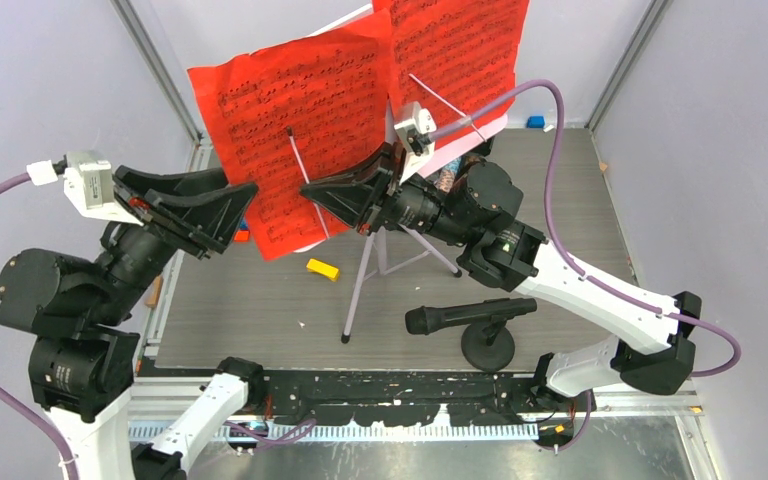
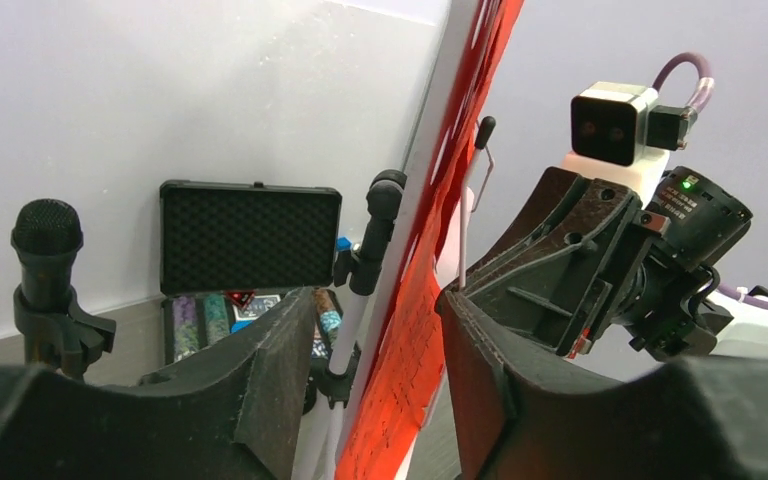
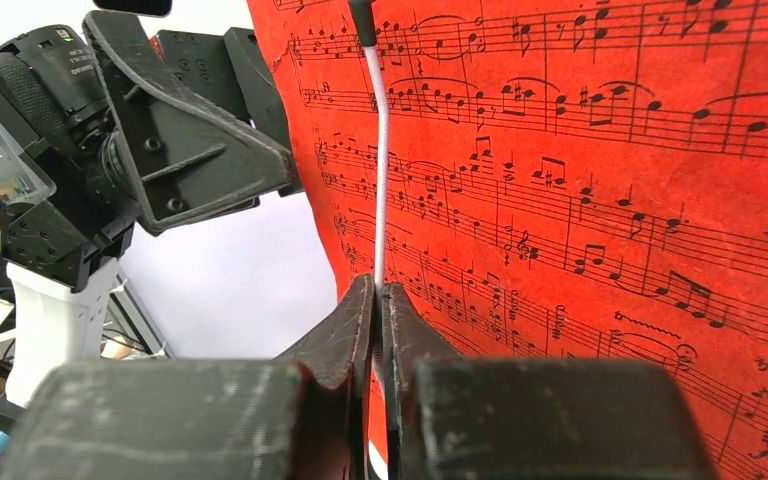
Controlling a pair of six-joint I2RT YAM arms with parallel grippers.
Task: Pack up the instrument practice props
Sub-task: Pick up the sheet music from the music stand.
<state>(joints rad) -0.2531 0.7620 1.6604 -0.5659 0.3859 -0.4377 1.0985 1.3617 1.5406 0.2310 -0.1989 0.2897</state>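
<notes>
The white music rack [image 2: 430, 170] stands on silver tripod legs [image 1: 360, 280] and carries red sheet-music pages [image 1: 290, 120]. My left gripper [image 2: 375, 305] is open; its jaws straddle the left edge of the rack and the red page [image 2: 415, 340]. My right gripper [image 3: 375, 290] is shut on the thin silver page-holder wire [image 3: 381, 170] in front of the red page [image 3: 580, 200], and in the top view this gripper [image 1: 307, 188] sits at mid-page. One black microphone [image 1: 465, 315] on a round-based pole [image 1: 487, 345] stands near the front. Another microphone [image 2: 47, 240] stands behind the rack.
An open black case of poker chips [image 2: 250, 235] lies behind the rack by the back wall. A yellow block [image 1: 322, 268] lies on the grey mat by the tripod, a blue block [image 1: 535, 122] at the back right. White walls close in on both sides.
</notes>
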